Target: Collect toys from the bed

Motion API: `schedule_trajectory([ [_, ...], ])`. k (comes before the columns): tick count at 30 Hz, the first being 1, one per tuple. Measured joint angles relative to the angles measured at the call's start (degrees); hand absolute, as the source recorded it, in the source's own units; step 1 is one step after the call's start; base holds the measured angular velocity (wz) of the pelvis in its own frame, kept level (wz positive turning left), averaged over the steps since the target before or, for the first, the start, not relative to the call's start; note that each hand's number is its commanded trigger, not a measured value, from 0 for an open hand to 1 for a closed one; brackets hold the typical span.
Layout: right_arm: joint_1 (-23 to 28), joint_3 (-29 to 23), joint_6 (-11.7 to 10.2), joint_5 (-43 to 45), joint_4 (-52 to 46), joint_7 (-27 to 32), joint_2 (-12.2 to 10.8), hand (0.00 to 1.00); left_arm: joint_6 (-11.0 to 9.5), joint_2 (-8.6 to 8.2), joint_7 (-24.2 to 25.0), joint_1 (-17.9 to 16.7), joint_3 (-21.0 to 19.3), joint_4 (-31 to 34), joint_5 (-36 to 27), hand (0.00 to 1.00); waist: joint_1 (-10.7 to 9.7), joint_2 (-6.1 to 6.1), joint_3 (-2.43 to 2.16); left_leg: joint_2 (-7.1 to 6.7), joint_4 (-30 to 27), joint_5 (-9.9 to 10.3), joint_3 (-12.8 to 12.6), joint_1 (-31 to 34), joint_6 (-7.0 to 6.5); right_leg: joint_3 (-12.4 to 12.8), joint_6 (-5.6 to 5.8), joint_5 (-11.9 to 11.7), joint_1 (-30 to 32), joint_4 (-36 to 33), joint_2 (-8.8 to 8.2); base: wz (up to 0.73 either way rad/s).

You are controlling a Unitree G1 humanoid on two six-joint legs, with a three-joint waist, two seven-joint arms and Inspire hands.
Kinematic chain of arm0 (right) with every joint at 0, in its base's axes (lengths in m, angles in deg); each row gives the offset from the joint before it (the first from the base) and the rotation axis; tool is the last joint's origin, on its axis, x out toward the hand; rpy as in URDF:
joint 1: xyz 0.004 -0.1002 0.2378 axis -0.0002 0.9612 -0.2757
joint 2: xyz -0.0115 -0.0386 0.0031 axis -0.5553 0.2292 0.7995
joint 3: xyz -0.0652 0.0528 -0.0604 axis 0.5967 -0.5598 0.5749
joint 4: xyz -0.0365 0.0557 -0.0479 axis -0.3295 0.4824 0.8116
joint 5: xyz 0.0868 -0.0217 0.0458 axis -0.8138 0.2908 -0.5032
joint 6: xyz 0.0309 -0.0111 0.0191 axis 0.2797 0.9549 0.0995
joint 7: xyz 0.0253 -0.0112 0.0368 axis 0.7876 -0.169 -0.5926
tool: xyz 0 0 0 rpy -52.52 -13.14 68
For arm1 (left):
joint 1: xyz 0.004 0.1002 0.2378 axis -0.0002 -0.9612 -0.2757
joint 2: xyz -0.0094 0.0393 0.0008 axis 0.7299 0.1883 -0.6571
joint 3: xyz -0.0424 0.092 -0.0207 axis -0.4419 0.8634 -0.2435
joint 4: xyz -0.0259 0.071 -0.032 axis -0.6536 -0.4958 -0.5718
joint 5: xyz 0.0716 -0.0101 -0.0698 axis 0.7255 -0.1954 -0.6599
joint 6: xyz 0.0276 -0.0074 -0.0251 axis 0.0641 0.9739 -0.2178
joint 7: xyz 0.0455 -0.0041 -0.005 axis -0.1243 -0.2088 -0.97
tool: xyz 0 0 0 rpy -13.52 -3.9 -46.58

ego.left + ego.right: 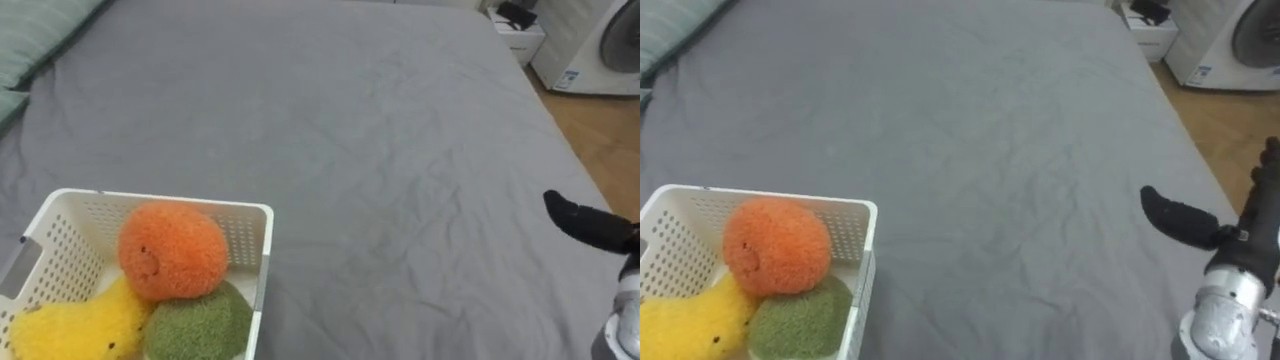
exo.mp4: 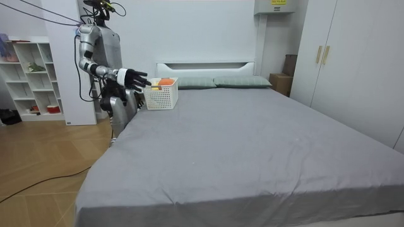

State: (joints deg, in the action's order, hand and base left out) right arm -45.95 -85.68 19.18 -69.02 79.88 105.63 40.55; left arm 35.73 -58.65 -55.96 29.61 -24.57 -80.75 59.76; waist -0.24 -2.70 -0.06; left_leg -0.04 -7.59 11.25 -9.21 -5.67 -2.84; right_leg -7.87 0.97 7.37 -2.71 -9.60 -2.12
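Left eye view: a white basket (image 1: 250,225) sits on the grey bed (image 1: 400,150) at lower left, holding an orange toy (image 1: 172,250), a yellow toy (image 1: 75,330) and a green toy (image 1: 198,325).

Right eye view: the right hand (image 1: 1198,227) reaches in from the right edge above the sheet, a dark finger straight, grasping nothing.

Room view: the robot stands at the bedside near the pillows (image 2: 240,81), its fingers spread and empty beside the basket.

White basket (image 1: 252,238); orange toy (image 1: 172,250), yellow toy (image 1: 78,328), green toy (image 1: 198,325); grey bedsheet (image 1: 380,150).
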Motion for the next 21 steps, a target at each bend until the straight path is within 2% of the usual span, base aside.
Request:
schedule_trajectory([
  [3,0.39,0.00,-0.21,-3.86,2.33,1.87,-1.43,0.00,0.00,0.00,-0.04,-0.43,0.13,-0.04,-0.12,0.00,-0.35,0.51,-0.15,0.08,0.04,0.06,-0.16,0.07,0.07,0.44,-0.08,-0.05,0.31,-0.07,0.17,-0.09],
  [4,0.40,0.01,-0.72,-6.07,4.60,2.51,-1.58,0.00,0.00,0.00,-0.05,-0.84,0.16,-0.06,-0.60,0.00,-1.04,0.84,-0.36,0.11,0.04,0.07,-0.13,-0.06,0.08,0.37,-0.09,-0.05,0.10,-0.06,0.19,0.00],
  [7,0.45,-0.02,-1.70,-11.52,12.56,4.48,-1.58,0.00,-0.10,-0.03,-0.53,-1.14,0.22,-0.14,-0.66,0.00,-1.19,1.12,-0.30,0.16,0.16,0.11,-0.10,-0.58,0.15,0.40,-0.09,-0.03,-0.32,-0.01,0.29,0.00],
  [10,0.52,-0.49,-2.25,-15.66,22.17,5.61,-1.63,0.00,-0.44,-0.13,-1.07,-1.74,0.00,-0.37,-0.51,0.00,-1.79,1.00,-0.20,0.16,0.20,0.19,0.19,-0.64,0.19,0.35,-0.13,0.08,-0.70,0.05,0.27,0.05],
  [11,0.61,-1.58,-2.33,-17.19,26.95,5.66,-1.67,0.00,-0.44,-0.13,-1.15,-1.78,-0.03,-0.35,-0.60,0.00,-2.11,0.66,-0.01,0.14,0.13,0.29,0.41,-0.88,0.18,0.36,-0.12,0.24,-1.11,0.11,0.24,0.10],
  [13,1.42,-2.57,-2.33,-19.85,32.71,6.38,-1.69,0.00,-0.46,-0.14,-1.15,-2.06,-0.04,-0.33,-0.69,0.00,-2.47,0.72,-0.21,0.11,-0.17,0.55,0.43,-0.88,0.23,0.41,-0.06,0.64,-1.22,0.06,0.23,0.03],
  [16,3.17,-3.09,-2.36,-22.90,41.35,7.02,-1.81,0.00,-0.46,-0.13,-1.17,-2.37,-0.04,-0.40,-1.50,0.00,-2.84,0.76,-0.20,0.12,-0.18,0.60,0.40,-0.94,0.30,0.65,-0.10,1.01,-1.17,-0.03,0.29,0.00],
  [21,5.48,-6.05,-1.89,-25.03,53.06,7.81,-3.90,0.00,-0.41,-0.41,-0.64,-2.96,-1.40,-0.58,-1.65,0.00,-3.41,0.66,-0.33,0.11,-0.14,0.83,0.84,-0.92,0.49,0.37,-0.11,1.65,-1.20,-0.17,0.31,0.03],
])
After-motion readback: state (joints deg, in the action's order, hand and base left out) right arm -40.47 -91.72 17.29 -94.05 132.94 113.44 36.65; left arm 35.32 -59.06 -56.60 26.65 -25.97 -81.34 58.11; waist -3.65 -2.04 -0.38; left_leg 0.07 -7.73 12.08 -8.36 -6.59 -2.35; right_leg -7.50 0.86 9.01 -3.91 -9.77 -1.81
